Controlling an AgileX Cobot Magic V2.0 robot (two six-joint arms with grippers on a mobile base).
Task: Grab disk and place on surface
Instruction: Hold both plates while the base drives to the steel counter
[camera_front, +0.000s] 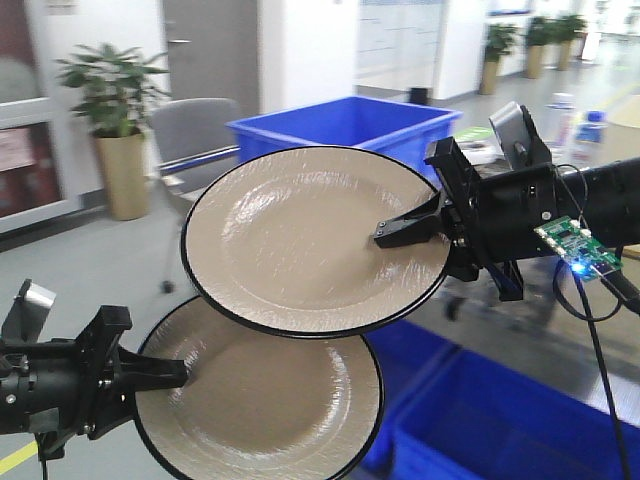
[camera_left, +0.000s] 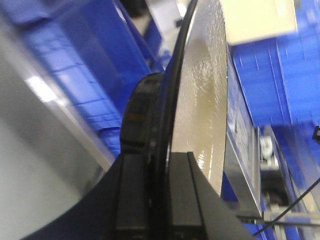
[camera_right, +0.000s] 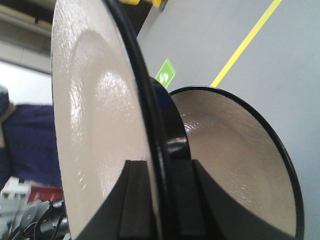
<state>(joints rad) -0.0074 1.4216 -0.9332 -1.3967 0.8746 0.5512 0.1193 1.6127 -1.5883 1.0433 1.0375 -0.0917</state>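
Two beige disks with black rims are held in the air, overlapping in the front view. My right gripper (camera_front: 385, 235) is shut on the right edge of the upper disk (camera_front: 300, 240), one finger on its face. My left gripper (camera_front: 180, 372) is shut on the left edge of the lower disk (camera_front: 270, 400). The left wrist view shows its disk (camera_left: 205, 100) edge-on, clamped in the left gripper (camera_left: 162, 157). In the right wrist view, the right gripper (camera_right: 161, 165) pinches the rim of its disk (camera_right: 95, 125), with the other disk (camera_right: 235, 165) behind. The surface is out of view.
A large blue bin (camera_front: 350, 125) stands behind the disks, and more blue crates (camera_front: 500, 430) lie low at the right. A grey chair (camera_front: 190, 140) and a potted plant (camera_front: 115, 100) are at the back left. A yellow line (camera_right: 245, 45) crosses the grey floor.
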